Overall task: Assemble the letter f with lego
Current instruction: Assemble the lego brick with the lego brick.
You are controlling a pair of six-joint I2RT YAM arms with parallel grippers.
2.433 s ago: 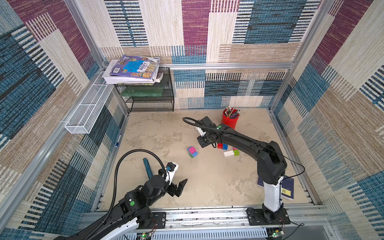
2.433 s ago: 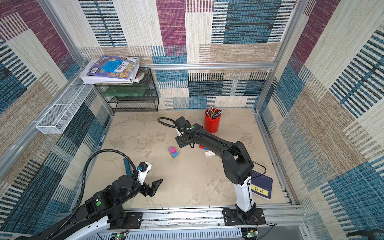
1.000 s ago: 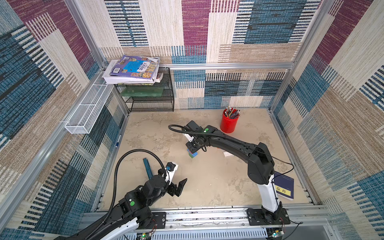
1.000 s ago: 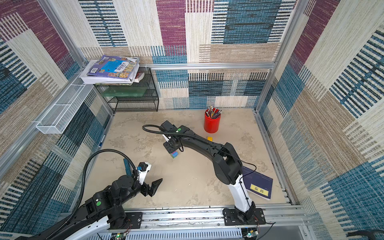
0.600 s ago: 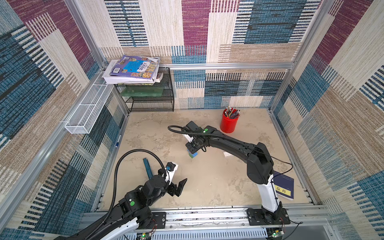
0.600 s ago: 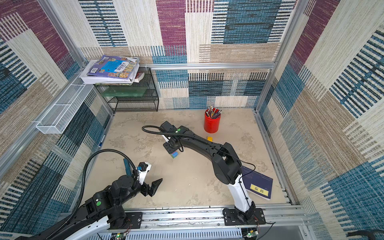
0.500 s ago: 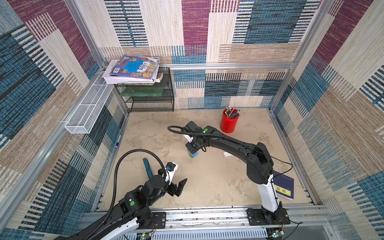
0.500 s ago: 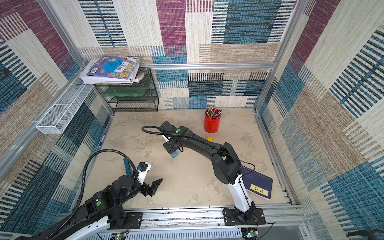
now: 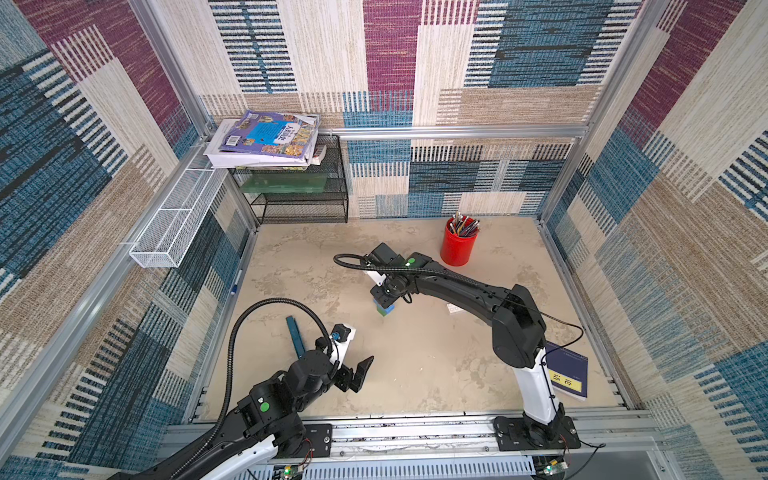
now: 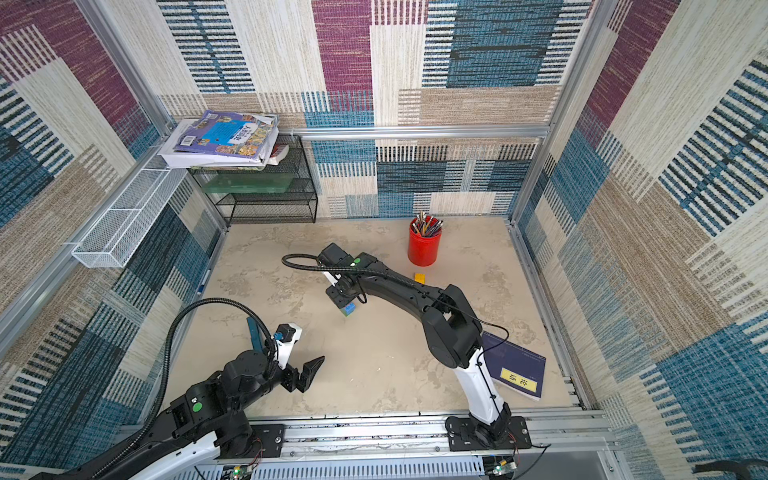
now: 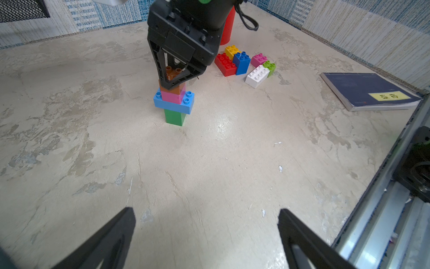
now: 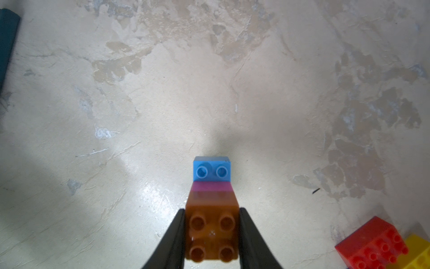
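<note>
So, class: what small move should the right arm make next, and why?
Probably open the right fingers and lift straight up: they clamp the orange brick, which already looks seated flush on the pink brick.

A: How does the right arm [image 9: 457, 286] sit?
B: Reaching out low, wrist tipped down, right gripper [image 12: 211, 210] clamped on the orange brick [image 11: 173, 72], fingers [image 12: 174, 235] against its sides
A: And the left arm [image 9: 291, 386]?
B: Folded, well short of that brick, left gripper [image 11: 206, 210] spread wide above the worktop [image 11: 209, 151]
</note>
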